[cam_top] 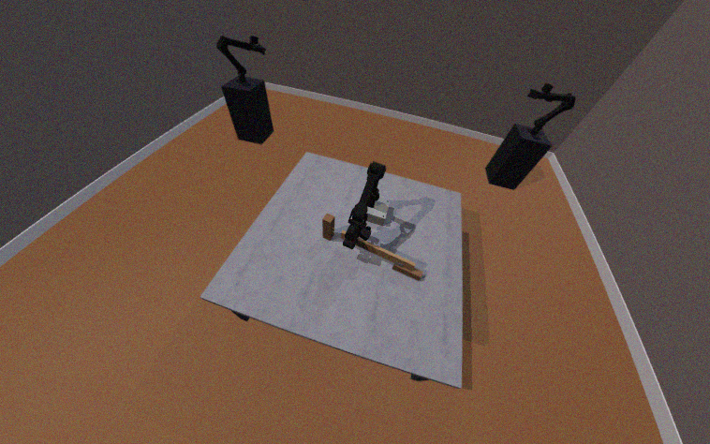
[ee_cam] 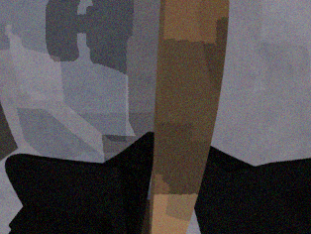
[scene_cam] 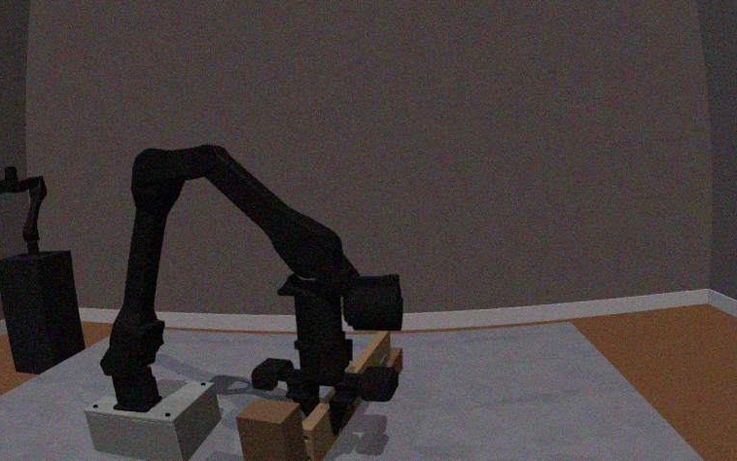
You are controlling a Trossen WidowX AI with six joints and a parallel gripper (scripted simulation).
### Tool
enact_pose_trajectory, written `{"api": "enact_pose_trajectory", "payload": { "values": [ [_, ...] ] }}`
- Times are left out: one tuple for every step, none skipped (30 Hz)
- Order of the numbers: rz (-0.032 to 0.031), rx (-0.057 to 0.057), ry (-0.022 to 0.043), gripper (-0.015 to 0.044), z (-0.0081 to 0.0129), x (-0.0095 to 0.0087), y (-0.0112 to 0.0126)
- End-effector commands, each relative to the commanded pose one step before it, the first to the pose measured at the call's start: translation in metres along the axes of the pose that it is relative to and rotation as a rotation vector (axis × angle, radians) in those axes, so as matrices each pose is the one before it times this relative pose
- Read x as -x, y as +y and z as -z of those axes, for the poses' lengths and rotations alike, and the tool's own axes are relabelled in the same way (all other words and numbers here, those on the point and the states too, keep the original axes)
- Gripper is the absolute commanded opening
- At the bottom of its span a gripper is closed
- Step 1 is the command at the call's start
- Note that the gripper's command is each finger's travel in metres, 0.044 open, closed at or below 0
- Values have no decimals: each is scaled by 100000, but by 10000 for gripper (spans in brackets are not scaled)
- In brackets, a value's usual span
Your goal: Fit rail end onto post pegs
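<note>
The long wooden rail runs from the low footboard block toward the short wooden post. My gripper is shut on the rail close to its near end, one finger on each side. In the top view a gap shows between the rail's near end and the post. Holes show in that end in the exterior view. The far end is over the footboard block; its seating in the bracket is too small to tell. The pegs cannot be made out.
The arm's pale base box stands on the grey table, behind the rail in the top view. Two other arms on dark pedestals stand off the table.
</note>
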State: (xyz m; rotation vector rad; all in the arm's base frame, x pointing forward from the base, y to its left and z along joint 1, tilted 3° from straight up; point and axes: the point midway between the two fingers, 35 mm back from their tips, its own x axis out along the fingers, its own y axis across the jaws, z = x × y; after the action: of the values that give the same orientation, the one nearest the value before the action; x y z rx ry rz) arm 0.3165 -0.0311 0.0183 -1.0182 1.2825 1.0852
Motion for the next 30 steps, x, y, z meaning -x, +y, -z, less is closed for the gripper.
{"api": "enact_pose_trajectory", "payload": {
  "values": [
    [837, -50, -337, 0, -67, 341, -155],
    [0, 0, 0, 0, 0, -10, -4],
    [0, 0, 0, 0, 0, -12, -4],
    [0, 0, 0, 0, 0, -12, -4],
    [0, 0, 0, 0, 0, -13, -4],
    [0, 0, 0, 0, 0, -13, -4],
    [0, 0, 0, 0, 0, -13, -4],
    [0, 0, 0, 0, 0, -13, -4],
    [0, 0, 0, 0, 0, -13, -4],
    [0, 0, 0, 0, 0, -13, -4],
    [0, 0, 0, 0, 0, -13, -4],
    [0, 0, 0, 0, 0, -13, -4],
    [0, 0, 0, 0, 0, -13, -4],
    [0, 0, 0, 0, 0, -13, -4],
    [0, 0, 0, 0, 0, -13, -4],
    [0, 0, 0, 0, 0, -13, -4],
    [0, 0, 0, 0, 0, -13, -4],
    [0, 0, 0, 0, 0, -13, -4],
    [0, 0, 0, 0, 0, -13, -4],
    [0, 0, 0, 0, 0, -13, -4],
    [0, 0, 0, 0, 0, -12, -4],
    [0, 0, 0, 0, 0, -12, -4],
    [0, 0, 0, 0, 0, -11, -3],
    [0, 0, 0, 0, 0, 0, 0],
    [0, 0, 0, 0, 0, -14, -5],
    [0, 0, 0, 0, 0, 0, 0],
    [0, 0, 0, 0, 0, 0, 0],
    [0, 0, 0, 0, 0, 0, 0],
    [1, 0, 0, 0, 0, 10, -6],
    [0, 0, 0, 0, 5, -1, 2]
  ]
}}
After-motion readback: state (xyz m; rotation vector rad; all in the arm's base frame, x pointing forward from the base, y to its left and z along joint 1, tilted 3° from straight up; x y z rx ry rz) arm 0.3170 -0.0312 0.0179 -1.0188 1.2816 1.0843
